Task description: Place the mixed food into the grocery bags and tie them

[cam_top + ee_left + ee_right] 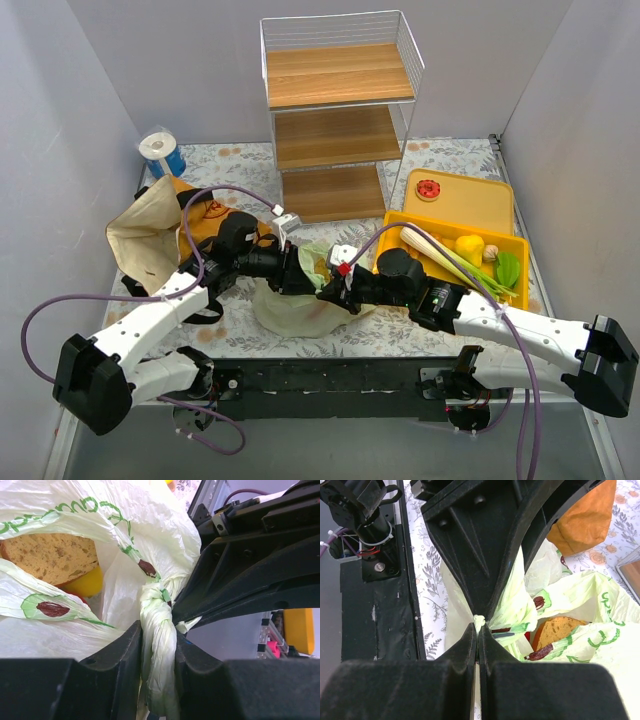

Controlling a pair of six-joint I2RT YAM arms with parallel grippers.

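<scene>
Your left tool [158,647], part open, grips the twisted handle [156,610] of the pale-green bag [285,310]. Your right tool [478,639] pinches shut on a thin strip of it. Bag sits on the worktop [400,335] between both tools.

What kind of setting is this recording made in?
Probably a lab test cell: plain grey panels enclose a floral-cloth table, with a wire shelf rack and a yellow tray of produce.

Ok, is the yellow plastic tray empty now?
No, the tray holds a long white-green leek and a yellow lemon.
</scene>
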